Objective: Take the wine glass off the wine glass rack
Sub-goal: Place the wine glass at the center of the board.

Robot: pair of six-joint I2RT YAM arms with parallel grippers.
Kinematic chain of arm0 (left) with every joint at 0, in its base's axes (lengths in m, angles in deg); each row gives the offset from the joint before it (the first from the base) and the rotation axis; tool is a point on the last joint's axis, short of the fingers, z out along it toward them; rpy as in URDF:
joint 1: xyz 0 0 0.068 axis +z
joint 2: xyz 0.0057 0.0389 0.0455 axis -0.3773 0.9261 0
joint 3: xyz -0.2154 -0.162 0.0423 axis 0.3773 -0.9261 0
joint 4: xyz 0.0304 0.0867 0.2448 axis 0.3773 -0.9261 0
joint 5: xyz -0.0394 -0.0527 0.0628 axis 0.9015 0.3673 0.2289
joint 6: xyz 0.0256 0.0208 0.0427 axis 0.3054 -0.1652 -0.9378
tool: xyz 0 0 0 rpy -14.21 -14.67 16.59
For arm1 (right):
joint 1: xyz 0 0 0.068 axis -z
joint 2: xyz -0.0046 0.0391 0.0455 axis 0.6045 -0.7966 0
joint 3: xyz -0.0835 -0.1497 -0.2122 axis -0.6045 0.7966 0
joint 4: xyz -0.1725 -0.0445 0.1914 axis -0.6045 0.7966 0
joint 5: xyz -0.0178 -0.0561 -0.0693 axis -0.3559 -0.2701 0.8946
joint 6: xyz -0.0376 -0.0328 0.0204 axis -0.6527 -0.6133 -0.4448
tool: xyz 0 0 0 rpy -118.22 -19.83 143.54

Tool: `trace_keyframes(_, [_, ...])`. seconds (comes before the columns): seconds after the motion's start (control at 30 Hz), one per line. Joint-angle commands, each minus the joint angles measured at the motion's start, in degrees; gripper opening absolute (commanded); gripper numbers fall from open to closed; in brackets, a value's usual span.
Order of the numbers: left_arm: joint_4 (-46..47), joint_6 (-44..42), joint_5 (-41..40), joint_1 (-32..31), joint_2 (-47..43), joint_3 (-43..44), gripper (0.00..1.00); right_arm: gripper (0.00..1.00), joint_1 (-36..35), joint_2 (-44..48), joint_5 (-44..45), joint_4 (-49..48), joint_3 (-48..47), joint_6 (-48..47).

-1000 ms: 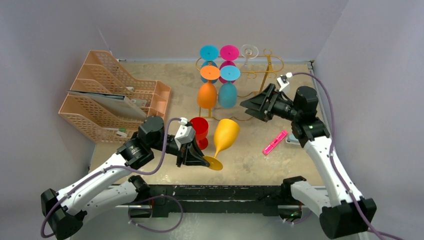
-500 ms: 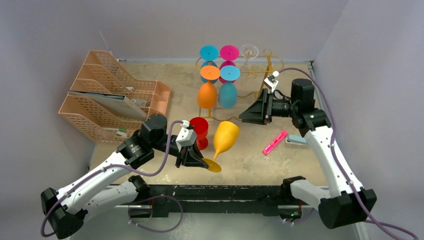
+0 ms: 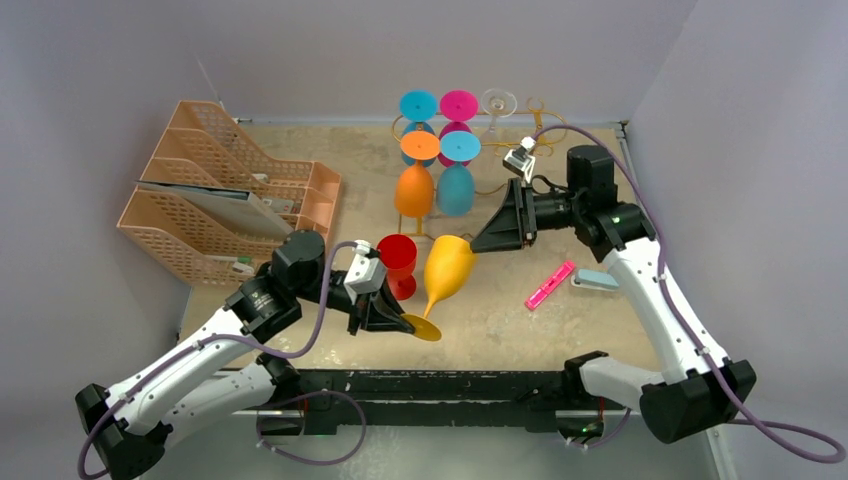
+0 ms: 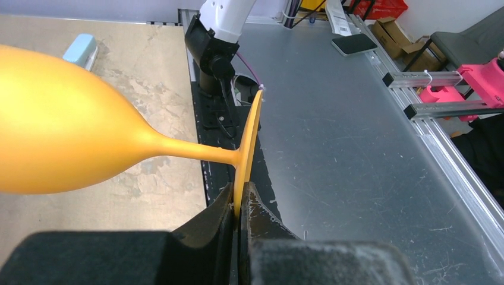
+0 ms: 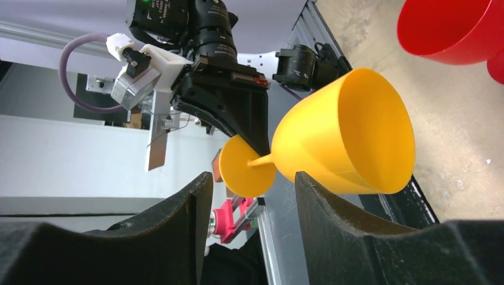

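The yellow wine glass (image 3: 449, 268) is off the wine glass rack (image 3: 545, 135), held tilted in the air over the front middle of the worktop (image 3: 500, 320). Its foot points toward the near edge and its open bowl faces the right arm. The left pincer (image 4: 239, 208) is closed tight on the rim of the glass's foot, its two fingers pinching the thin disc edge-on. The right pincer (image 5: 252, 202) stands half open with nothing in it, its tips close to the bowl's mouth; I cannot tell whether they touch. A red glass (image 3: 398, 255) stands just beside the left pincer. At the back, orange, teal, blue, pink and clear glasses hang upside down on the gold rack. Peach mesh trays (image 3: 230, 190) sit at the left.
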Motion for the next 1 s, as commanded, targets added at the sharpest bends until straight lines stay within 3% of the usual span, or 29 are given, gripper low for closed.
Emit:
trace_keyframes(0.0, [4.67,2.34,1.17,-0.29,-0.63,2.12,0.0,0.56,-0.23,-2.15,-1.33,7.35,-5.48,-6.91])
trace_keyframes(0.13, [5.03,3.14,1.79,-0.3,-0.34,1.8,0.0,0.64,-0.23,-1.91,3.59,8.77,-6.57,-7.67])
trace_keyframes(0.27, [4.77,2.35,2.66,-0.36,-1.07,2.0,0.0,0.65,-0.24,-1.9,12.18,9.81,-5.79,-6.35])
trace_keyframes(0.43, [8.64,3.95,3.15,-0.36,-1.48,1.13,0.0,0.67,-0.25,-2.2,12.65,2.63,-6.0,0.7])
trace_keyframes(0.67, [9.29,2.77,4.02,-0.3,-1.21,1.67,0.0,0.6,-3.94,-4.53,6.41,4.64,-6.04,-2.02])
trace_keyframes(0.97, [5.86,-0.32,4.13,-0.29,-0.61,2.13,0.0,0.43,-6.87,-2.67,-0.45,-6.18,-2.33,4.23])
